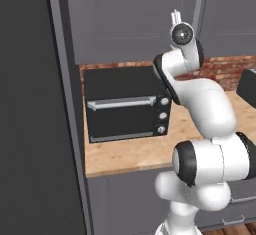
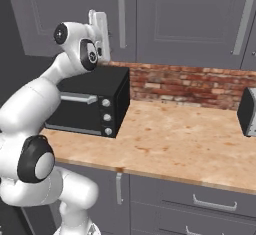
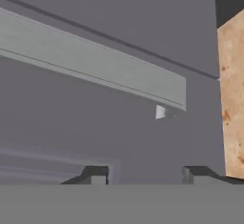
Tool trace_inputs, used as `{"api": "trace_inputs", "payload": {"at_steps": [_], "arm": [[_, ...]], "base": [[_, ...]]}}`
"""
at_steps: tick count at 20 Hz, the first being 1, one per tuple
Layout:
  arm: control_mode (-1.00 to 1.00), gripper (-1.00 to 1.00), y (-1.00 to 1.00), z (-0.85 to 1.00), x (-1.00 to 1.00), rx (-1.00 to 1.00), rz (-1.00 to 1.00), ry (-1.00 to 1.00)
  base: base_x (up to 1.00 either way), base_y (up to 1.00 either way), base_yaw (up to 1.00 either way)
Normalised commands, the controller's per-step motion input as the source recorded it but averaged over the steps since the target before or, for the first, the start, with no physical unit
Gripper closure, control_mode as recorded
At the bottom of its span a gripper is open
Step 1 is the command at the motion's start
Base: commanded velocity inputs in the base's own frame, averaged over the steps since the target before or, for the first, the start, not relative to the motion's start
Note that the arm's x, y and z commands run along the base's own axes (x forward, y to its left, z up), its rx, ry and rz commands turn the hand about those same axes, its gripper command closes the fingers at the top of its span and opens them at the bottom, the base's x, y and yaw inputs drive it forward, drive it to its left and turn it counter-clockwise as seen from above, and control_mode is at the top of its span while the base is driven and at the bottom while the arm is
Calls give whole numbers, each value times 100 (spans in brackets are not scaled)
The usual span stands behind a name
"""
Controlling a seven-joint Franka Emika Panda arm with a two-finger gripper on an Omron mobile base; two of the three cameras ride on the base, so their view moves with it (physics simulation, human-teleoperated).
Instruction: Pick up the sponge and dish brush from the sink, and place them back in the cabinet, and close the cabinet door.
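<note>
My gripper (image 2: 97, 18) is raised in front of the grey wall cabinet (image 2: 190, 14), just above the black toaster oven. It sits close to the cabinet door (image 1: 135, 14), left of its silver bar handle (image 2: 121, 16). In the hand view the handle (image 3: 95, 61) crosses the grey door (image 3: 95, 123) diagonally, ahead of the gripper (image 3: 147, 174). The two fingertips (image 3: 95, 174) stand apart with nothing between them. The door looks flush with its neighbours. The sponge, dish brush and sink are out of view.
A black toaster oven (image 1: 125, 104) stands on the wood-grain countertop (image 2: 175, 139) under the gripper. A red brick wall (image 2: 190, 86) backs the counter. A dark appliance (image 2: 247, 111) sits at the right edge. A tall dark unit (image 1: 30, 104) fills the left.
</note>
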Motion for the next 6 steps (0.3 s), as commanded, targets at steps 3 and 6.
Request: {"api": "trace_inputs", "payload": {"at_steps": [3, 6], "arm": [[-100, -100, -9, -13, 31, 0, 5, 5], [-100, -100, -12, -19, 13, 0, 5, 2]], "base": [[0, 0, 0], [0, 0, 0]]}}
